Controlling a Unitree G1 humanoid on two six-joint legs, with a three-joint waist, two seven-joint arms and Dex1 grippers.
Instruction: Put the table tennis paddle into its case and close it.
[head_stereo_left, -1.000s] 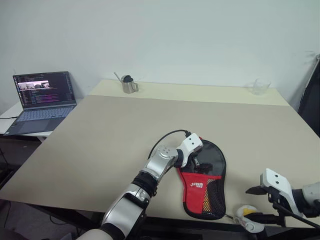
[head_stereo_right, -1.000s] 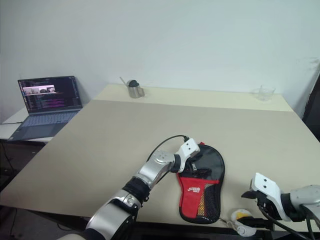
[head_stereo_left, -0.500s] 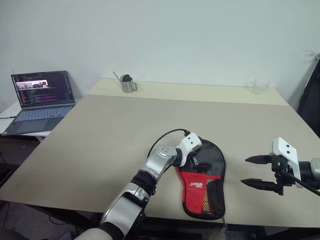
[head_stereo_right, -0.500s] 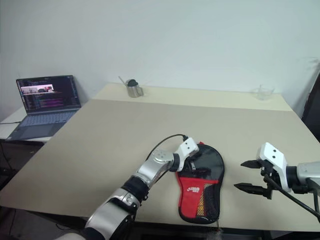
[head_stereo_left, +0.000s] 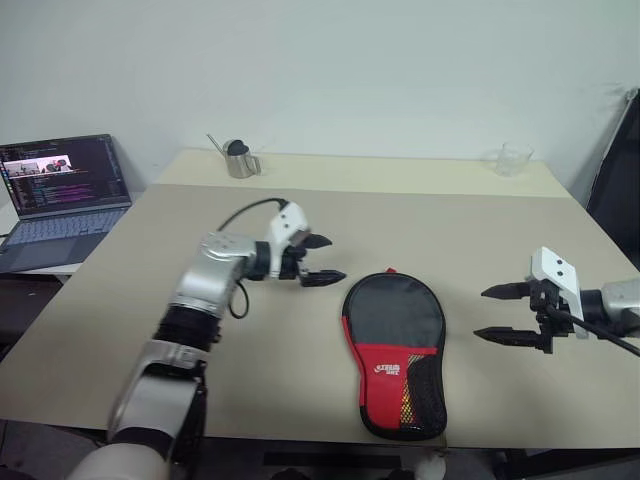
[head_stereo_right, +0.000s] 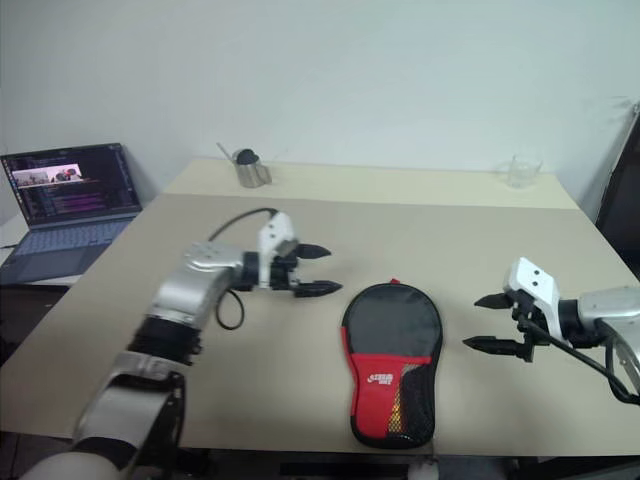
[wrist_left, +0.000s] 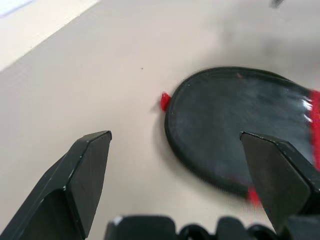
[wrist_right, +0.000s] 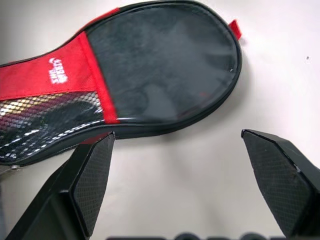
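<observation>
The case (head_stereo_left: 393, 350) lies flat on the tan table (head_stereo_left: 200, 330), its round black end toward the far side, its red logo panel and mesh pocket toward the near edge. A small red zip tab (wrist_left: 164, 101) sticks out at the round end. The table tennis paddle is hidden. My left gripper (head_stereo_left: 335, 259) hovers open above the table, just left of the case's round end, touching nothing. To the right of the case, my right gripper (head_stereo_left: 480, 314) hangs open and empty, pointing toward it. The right wrist view shows the case (wrist_right: 160, 75) beyond the spread fingers (wrist_right: 90, 175).
An open laptop (head_stereo_left: 60, 180) stands on a side table at the far left. A metal cup (head_stereo_left: 238, 160) sits at the back left of the table and a clear glass (head_stereo_left: 512, 158) at the back right. The near table edge runs just below the case.
My left gripper has lifted off the case's round end and swung up and to the left. My right gripper has risen from the near table edge to beside the case. The camera shifted.
</observation>
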